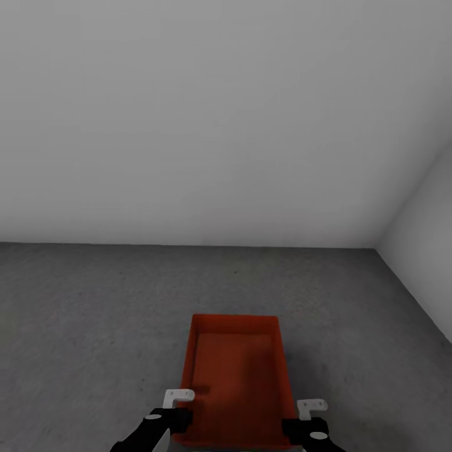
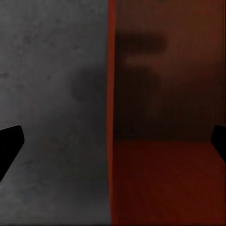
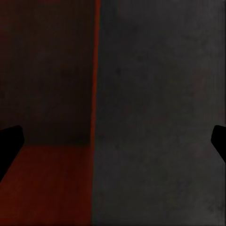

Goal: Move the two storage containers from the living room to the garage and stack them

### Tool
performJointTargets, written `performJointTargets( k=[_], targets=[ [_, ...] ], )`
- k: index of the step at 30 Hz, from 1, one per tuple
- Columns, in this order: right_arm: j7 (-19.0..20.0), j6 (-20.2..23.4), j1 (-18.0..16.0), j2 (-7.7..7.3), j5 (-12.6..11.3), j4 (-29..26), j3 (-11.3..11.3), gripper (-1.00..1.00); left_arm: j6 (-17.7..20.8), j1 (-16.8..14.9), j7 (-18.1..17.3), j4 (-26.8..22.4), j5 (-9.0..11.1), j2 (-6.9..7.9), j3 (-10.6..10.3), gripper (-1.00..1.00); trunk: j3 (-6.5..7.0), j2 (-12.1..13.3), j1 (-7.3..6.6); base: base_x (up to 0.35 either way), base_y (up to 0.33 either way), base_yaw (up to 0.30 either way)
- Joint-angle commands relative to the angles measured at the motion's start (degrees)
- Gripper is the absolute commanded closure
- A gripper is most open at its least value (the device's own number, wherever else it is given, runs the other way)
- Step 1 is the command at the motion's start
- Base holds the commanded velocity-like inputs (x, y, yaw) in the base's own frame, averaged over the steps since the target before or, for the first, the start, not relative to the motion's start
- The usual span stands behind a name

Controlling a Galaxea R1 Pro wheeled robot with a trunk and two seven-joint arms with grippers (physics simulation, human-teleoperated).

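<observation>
One orange-red storage container (image 1: 235, 376) sits lidless on the dark grey concrete floor (image 1: 94, 314) of the garage, just ahead of me. My left gripper (image 1: 180, 408) is at its left wall and my right gripper (image 1: 309, 417) at its right wall. In the left wrist view the left gripper (image 2: 113, 143) is open, its dark fingers wide apart astride the thin wall, with the container (image 2: 165, 179) inside on one side and floor (image 2: 52, 94) on the other. The right gripper (image 3: 113, 141) is open in the same way, astride the other wall of the container (image 3: 47, 179).
A plain white-grey wall (image 1: 188, 125) rises a short way beyond the container. A second wall (image 1: 427, 238) meets it at a corner on the right. Bare concrete stretches to the left and right of the box.
</observation>
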Motion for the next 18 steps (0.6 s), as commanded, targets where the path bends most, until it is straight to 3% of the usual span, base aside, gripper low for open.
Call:
performJointTargets(
  k=[1,18],
  targets=[
    [-0.3,-0.2,0.0,-0.01,-0.6,0.0,0.5,-1.00,0.3,0.0,0.2,-0.1,-0.1,-0.01,0.0,-1.00,0.14,0.4,-0.23,0.000,0.000,0.000],
    [-0.3,-0.2,0.0,0.02,-0.6,0.0,0.5,-1.00,0.3,0.0,0.2,-0.1,0.0,-0.01,0.0,-1.00,3.20,7.2,-3.97,0.000,0.000,0.000]
  ],
)
